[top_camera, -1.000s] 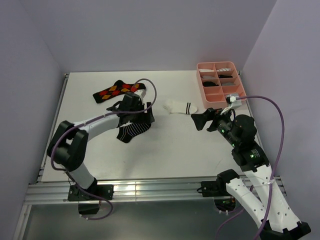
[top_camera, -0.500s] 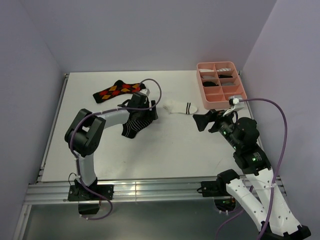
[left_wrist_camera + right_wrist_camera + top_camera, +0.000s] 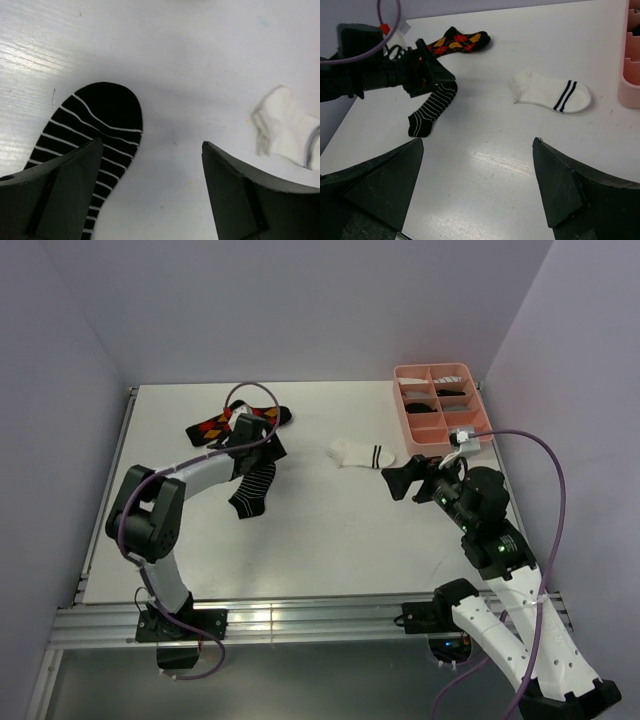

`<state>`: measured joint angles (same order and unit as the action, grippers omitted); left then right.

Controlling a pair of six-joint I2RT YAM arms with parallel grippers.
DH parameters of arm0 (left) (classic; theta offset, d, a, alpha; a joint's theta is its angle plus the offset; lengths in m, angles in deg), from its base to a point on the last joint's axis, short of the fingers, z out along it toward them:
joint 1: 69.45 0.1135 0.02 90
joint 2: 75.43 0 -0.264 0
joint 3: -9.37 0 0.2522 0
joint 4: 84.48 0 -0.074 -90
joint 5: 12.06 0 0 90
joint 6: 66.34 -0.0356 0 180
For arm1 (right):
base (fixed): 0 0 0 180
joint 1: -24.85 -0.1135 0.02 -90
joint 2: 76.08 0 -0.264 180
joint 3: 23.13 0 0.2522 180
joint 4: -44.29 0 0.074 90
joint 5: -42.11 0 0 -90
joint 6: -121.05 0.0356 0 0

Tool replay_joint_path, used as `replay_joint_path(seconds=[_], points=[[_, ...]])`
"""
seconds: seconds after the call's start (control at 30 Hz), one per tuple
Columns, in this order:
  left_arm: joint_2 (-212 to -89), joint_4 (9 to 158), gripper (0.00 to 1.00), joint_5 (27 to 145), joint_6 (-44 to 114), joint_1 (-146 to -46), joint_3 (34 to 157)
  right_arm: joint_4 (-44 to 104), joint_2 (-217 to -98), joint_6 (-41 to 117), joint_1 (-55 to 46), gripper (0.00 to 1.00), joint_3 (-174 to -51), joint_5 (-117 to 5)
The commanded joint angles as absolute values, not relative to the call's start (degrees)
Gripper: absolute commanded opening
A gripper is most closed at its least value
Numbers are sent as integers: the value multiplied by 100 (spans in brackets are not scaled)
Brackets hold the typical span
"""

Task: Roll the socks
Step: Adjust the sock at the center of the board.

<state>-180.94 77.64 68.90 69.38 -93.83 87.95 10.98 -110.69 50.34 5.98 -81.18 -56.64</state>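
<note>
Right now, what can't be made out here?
Striped sock cuff: under left gripper in top view, off-frame in left wrist view.
Argyle sock middle: behind left arm, top view.
Pink tray contents: too small, top view.
White sock: blurred, cut off, left wrist view.

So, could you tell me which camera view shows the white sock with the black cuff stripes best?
The right wrist view: the white sock lies whole, both cuff stripes clear. The top external view shows the sock whole but small; the left wrist view catches only a blurred part at its right edge.
</note>
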Motion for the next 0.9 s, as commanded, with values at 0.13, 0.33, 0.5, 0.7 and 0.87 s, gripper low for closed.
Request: replay_joint_path(seconds=[0.13,0.33,0.5,0.7,0.87], points=[[-16237,7377,87,6687,6981,-9485,8397,1313,-11176,5144,560,96,-8303,-5948],[-14980,7402,85,6765,6998,-9485,7079,1374,-11168,5267,560,95,-8207,-6080],[-14618,7648,83,6871,6928,-9485,6410,1462,-11247,5346,560,95,-8119,-6247],[-14723,8508,82,6898,6998,-9485,5839,1480,-11361,5373,560,95,-8110,-6370],[-15171,8966,82,7091,7077,-9485,5732,1462,-11326,5372,560,95,-7987,-6309]])
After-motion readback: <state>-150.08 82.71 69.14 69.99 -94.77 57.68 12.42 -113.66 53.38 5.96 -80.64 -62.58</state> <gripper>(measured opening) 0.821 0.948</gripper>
